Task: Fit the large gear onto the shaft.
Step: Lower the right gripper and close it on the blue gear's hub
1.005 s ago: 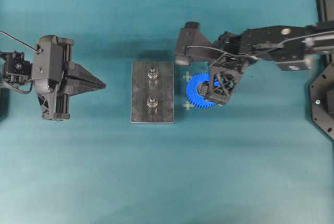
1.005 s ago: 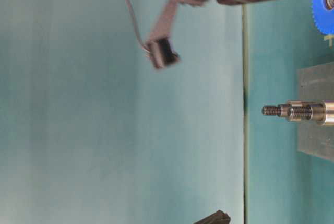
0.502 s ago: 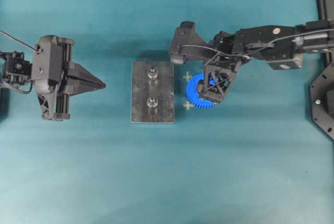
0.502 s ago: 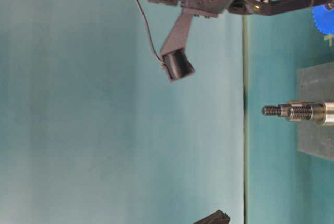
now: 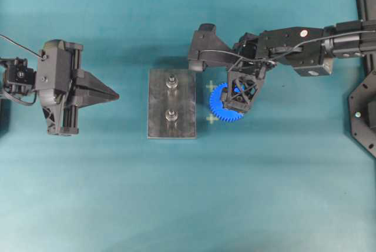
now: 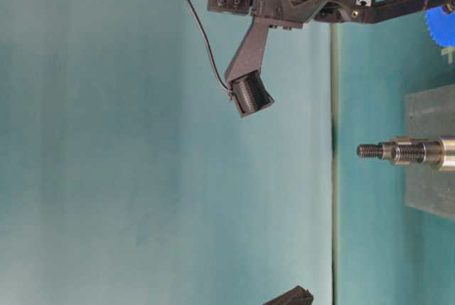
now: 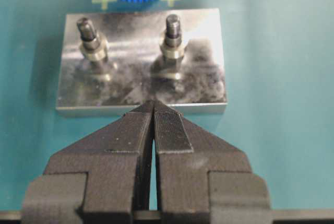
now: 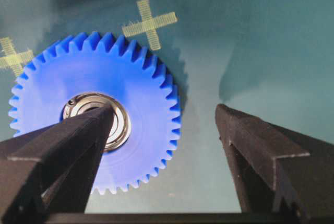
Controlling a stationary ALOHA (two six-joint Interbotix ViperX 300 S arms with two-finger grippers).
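The overhead view shows the whole layout: the bright blue plastic toothed gear (image 5: 226,103) lies flat on the teal table (image 5: 188,205), just beside the grey rectangular steel plate (image 5: 171,103) at its 3 o'clock, with two yellow cross marks (image 5: 211,87) between them. Two silvery metal pegs (image 5: 171,81) stand upright on the plate, one toward 12 o'clock and one toward 6. Only the right wrist view reveals the gear's dark round metal bearing hub (image 8: 96,119) and the spread of the right end effector (image 8: 164,130): its fingers stand wide apart, gripping nothing, one finger (image 8: 57,156) in front of the hub and the other (image 8: 261,153) past the gear's rim at 3 o'clock. The left wrist view shows the left end effector (image 7: 154,110) pressed together, empty, hovering just short of the plate's near edge.
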